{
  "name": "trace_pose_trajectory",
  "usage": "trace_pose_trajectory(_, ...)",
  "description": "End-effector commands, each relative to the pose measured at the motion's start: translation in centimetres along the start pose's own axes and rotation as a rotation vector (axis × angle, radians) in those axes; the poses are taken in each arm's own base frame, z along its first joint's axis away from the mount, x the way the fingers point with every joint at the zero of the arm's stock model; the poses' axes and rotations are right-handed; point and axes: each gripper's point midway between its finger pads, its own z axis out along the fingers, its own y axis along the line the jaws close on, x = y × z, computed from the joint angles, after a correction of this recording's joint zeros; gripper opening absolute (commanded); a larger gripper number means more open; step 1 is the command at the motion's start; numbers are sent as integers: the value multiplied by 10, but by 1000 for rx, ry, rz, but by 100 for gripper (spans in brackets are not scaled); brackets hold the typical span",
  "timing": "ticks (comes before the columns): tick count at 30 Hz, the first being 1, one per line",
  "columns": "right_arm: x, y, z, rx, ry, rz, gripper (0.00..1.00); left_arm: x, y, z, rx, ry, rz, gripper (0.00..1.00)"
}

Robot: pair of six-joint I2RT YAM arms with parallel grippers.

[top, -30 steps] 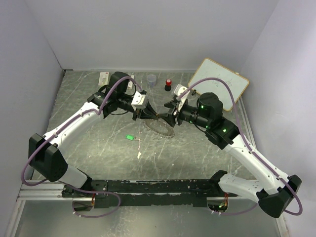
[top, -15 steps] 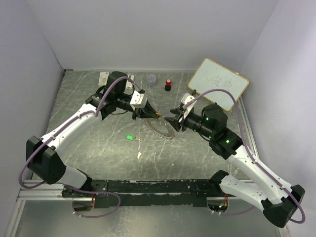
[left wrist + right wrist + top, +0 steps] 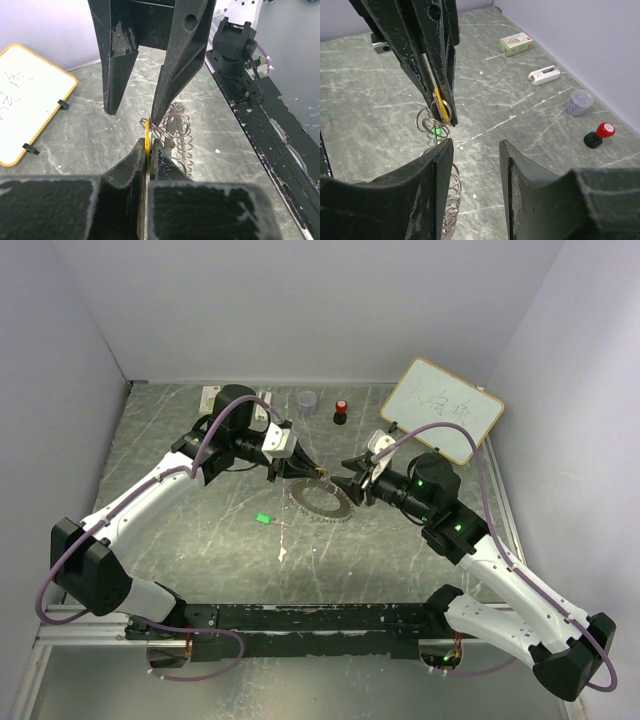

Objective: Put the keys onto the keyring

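Note:
My left gripper (image 3: 318,472) is shut on the yellow-headed key (image 3: 147,149), held on edge above the table. Wire loops of the silver keyring (image 3: 320,502) hang at the key's tip (image 3: 172,134); the rest of the ring hangs in the air below. In the right wrist view the key (image 3: 439,107) and the ring's loops (image 3: 431,123) show just past my right gripper (image 3: 476,145), which is open and empty, facing the left gripper a short way off (image 3: 347,483). The green-headed key (image 3: 263,519) lies on the table left of the ring and also shows in the right wrist view (image 3: 437,132).
A whiteboard (image 3: 443,410) leans at the back right. A red-capped black knob (image 3: 341,411), a small grey cup (image 3: 307,400), a white clip (image 3: 263,410) and a white box (image 3: 210,397) stand along the back. Walls close in on both sides.
My right gripper has moved only slightly and is still a short way right of the left gripper's tips. The left gripper still holds the yellow key, shifted slightly.

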Motion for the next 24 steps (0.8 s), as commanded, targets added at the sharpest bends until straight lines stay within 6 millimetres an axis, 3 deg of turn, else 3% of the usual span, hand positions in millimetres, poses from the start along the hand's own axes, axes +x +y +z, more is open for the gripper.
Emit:
trace_pose_trajectory(1, -12, 0, -2, -9, -53, -20, 42, -12, 3, -4, -13, -26, 60, 7)
trace_pose_trajectory(24, -15, 10, 8, -78, -71, -20, 40, -15, 5, -4, -14, -32, 66, 7)
